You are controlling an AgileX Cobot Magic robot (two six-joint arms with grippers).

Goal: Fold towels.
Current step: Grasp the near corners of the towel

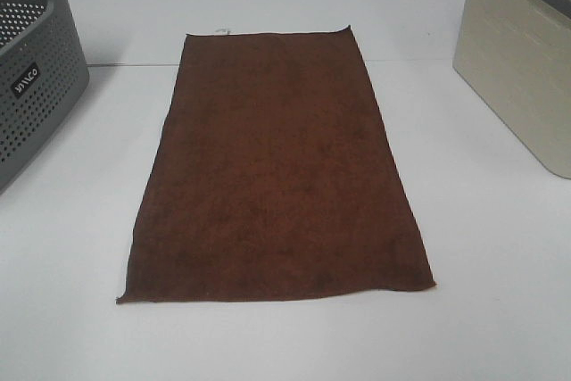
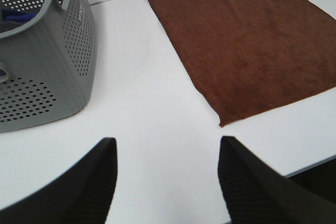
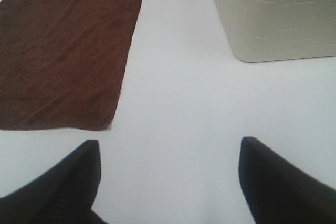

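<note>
The towel [image 1: 277,167] lies flat in the middle of the desk [image 1: 500,310], its long axis running from near edge to far edge. The left claw [image 2: 167,179] and right claw [image 3: 168,179], both wide open and empty, hover just outside its near corners, equally close.

Towel [image 1: 277,176] matt napped cloth; basket [image 1: 36,86] perforated grey plastic; table [image 1: 500,310] smooth white.
</note>
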